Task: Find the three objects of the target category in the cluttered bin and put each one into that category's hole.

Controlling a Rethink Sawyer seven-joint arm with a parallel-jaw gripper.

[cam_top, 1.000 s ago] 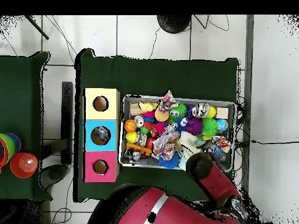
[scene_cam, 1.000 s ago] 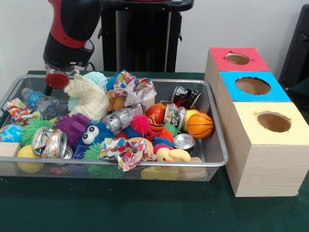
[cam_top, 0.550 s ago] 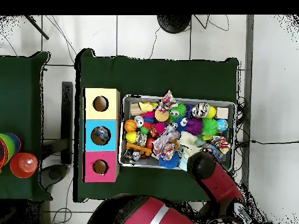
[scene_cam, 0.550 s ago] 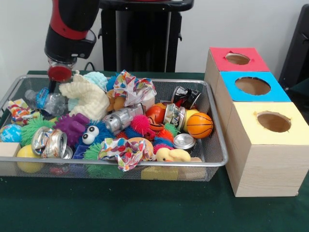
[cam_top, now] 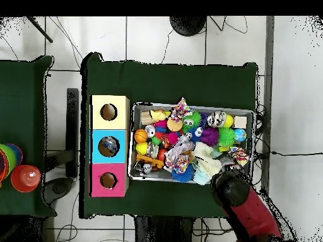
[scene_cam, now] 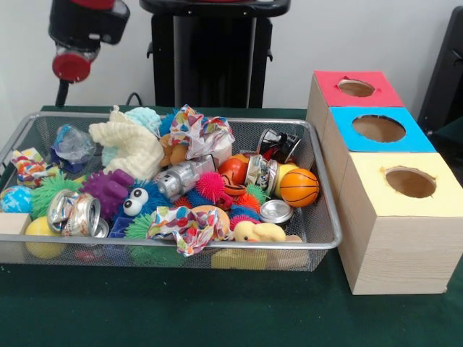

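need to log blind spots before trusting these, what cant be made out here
- Tool, front view: open or shut cannot be told; its fingers show only as one dark strip.
- Tool, overhead view: hidden under the arm.
- Bin lower layers, both views: buried under top clutter.
- Blue box hole, overhead view: contents too small to identify.

Seen from straight above: a rectangular wire-mesh bin [cam_top: 134, 142] heaped with small bright toys, resting on a dark green table cover [cam_top: 170, 79]. At the bin's 9 o'clock side, just beside it, a row of three wooden boxes with round holes: yellow-topped [cam_top: 109, 111] at 12 o'clock, blue-topped [cam_top: 108, 146] in the middle, pink-topped [cam_top: 108, 179] at 6 o'clock. At the bin's 5 o'clock corner, the red and black robot arm [cam_top: 247, 206]. Far at 9 o'clock, stacked coloured cups [cam_top: 17, 169].
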